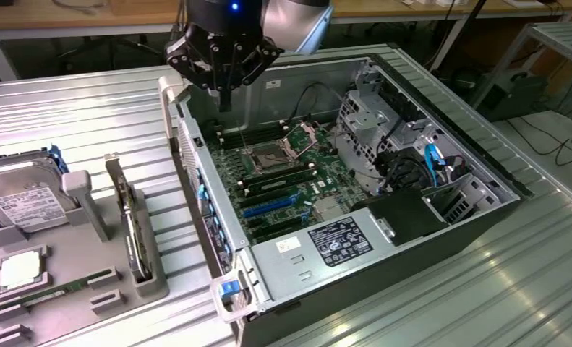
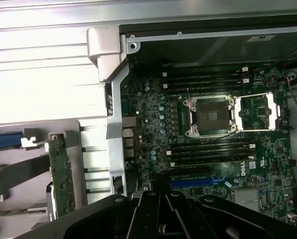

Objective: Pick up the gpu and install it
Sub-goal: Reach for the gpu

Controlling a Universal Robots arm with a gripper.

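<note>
Pincer (image 1: 225,100) closed, empty, above the open case (image 1: 363,289); gpu (image 1: 129,217) upright in its holder (image 1: 152,280); power-supply label (image 1: 339,242) illegible.

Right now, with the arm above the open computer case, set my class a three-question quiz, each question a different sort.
1. True or false: the gpu, a thin dark card with silvery bracket, is seated on the green motherboard.
2. The black gripper is: A shut and empty; B shut on the gpu; C open.
3. Fill in: the gpu stands upright in a grey ___.
Key: 1 false; 2 A; 3 holder.
</note>
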